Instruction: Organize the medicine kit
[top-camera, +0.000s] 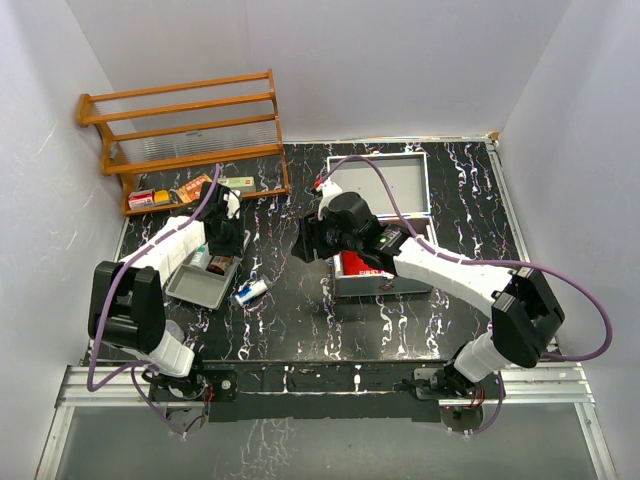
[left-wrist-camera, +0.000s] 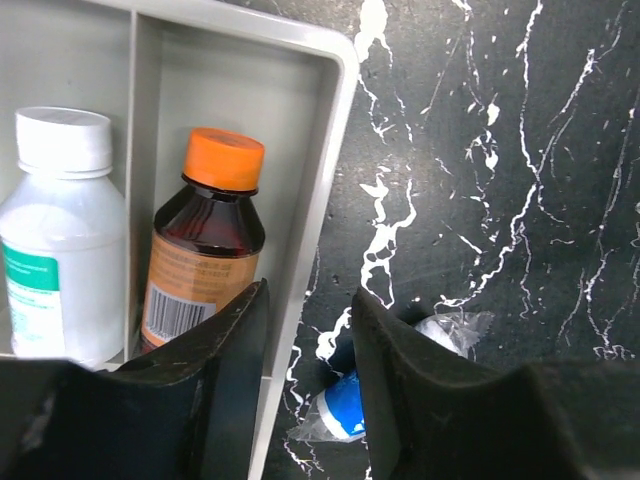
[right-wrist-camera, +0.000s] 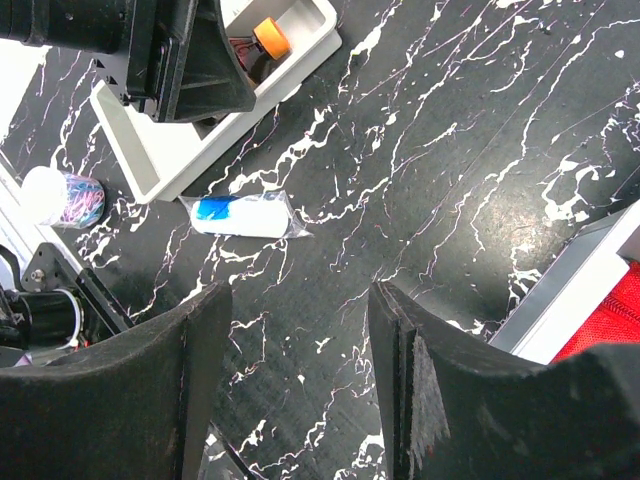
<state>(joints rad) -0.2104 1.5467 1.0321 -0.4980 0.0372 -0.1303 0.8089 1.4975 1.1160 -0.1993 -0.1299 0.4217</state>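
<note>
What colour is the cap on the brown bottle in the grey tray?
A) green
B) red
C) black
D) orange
D: the brown bottle in the grey tray wears a bright orange cap, beside a white-capped bottle in the next compartment.

White walls (top-camera: 400, 60), black marbled tabletop (top-camera: 300, 320), wooden rack (top-camera: 190, 156)

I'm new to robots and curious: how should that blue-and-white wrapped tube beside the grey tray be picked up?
Probably from straight above, jaws across the middle of the wrapped tube: it lies flat, long and slim, with bare table along both sides, apart from the tray.
</note>
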